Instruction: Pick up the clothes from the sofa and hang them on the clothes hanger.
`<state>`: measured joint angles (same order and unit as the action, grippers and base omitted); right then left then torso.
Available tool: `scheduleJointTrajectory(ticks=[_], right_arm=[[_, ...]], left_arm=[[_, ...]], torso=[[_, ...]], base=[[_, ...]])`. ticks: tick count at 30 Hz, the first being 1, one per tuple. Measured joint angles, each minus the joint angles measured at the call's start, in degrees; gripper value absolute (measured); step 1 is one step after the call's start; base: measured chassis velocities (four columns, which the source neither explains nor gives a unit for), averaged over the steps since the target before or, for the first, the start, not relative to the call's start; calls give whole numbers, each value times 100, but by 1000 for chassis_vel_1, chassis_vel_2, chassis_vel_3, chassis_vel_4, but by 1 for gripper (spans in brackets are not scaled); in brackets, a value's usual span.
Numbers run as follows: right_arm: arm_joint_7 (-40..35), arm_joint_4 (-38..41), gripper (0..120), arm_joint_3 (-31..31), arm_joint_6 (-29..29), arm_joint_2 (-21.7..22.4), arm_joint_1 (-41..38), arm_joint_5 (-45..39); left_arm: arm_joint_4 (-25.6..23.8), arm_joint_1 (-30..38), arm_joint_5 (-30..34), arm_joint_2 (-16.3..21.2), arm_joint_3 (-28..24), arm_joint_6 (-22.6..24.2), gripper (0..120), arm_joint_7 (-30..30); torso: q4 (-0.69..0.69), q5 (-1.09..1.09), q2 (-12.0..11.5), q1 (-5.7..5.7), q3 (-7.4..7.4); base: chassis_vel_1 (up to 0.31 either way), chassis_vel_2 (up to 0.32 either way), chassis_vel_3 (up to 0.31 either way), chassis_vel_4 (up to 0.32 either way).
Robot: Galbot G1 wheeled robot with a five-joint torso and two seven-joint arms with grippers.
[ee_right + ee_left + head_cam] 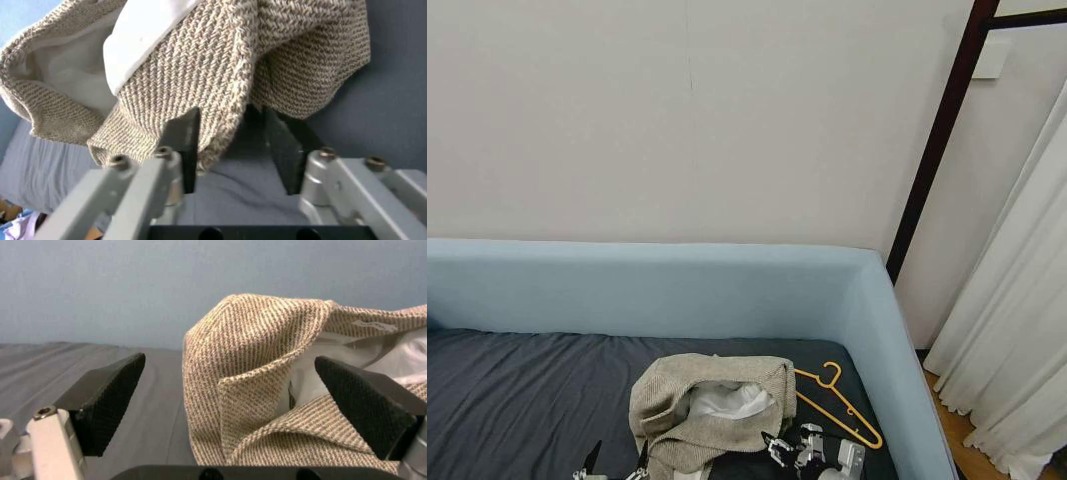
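Resting on grey sofa (527,400), jacket (677,385), white wall (677,120)

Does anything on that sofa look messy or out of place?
The beige knitted garment lies crumpled in a heap on the light blue sofa, its white lining showing. An orange plastic hanger lies flat beside it, holding nothing. The robot's left hand is open and its right hand is closing at the heap's near edge.

Pale blue sofa (677,290), dark grey seat (517,400), crumpled beige knit garment (672,395) lying on it, orange hanger (833,386) just beside
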<state>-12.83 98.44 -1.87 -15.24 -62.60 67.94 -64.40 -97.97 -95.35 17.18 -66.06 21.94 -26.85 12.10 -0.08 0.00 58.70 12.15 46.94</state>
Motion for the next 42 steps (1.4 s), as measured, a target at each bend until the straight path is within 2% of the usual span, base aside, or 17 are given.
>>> scheduleJointTrajectory(ticks=[1,4,6,9,10,15,21,32,42], right_arm=[[0,0,33,0,0,0,0,0],[3,15,19,24,17,14,17,20],[3,16,16,31,22,17,20,27],[7,16,1,55,38,15,23,80],[8,16,0,55,43,14,23,88],[-4,48,0,40,51,19,11,107],[-32,51,0,41,56,-24,1,143],[-47,51,0,64,64,-32,2,161],[-66,83,0,82,76,-16,14,160]], left_arm=[[0,0,0,0,0,0,100,0],[137,174,-108,144,-70,4,100,-21],[192,245,-115,213,-94,18,100,-36],[455,580,-12,412,-118,62,100,-315],[573,716,28,487,-136,70,100,-391],[860,1122,221,803,-267,136,100,-650],[1018,1364,309,938,-527,184,100,-760],[1071,1303,324,922,-750,202,98,-771],[1455,1613,302,786,-1074,210,95,-783]], torso=[[0,0,0,0,0],[0,0,0,0,0],[0,0,0,0,0],[0,-1,0,0,0],[-1,-1,0,0,0],[-1,0,0,0,0],[-1,-1,0,0,0],[0,0,0,0,0],[0,0,0,0,0]], base=[[0,0,0,0],[0,0,0,0],[0,0,0,0],[0,0,0,0],[0,0,0,0],[0,0,0,0],[0,0,0,0],[0,0,0,0],[0,0,0,0]])
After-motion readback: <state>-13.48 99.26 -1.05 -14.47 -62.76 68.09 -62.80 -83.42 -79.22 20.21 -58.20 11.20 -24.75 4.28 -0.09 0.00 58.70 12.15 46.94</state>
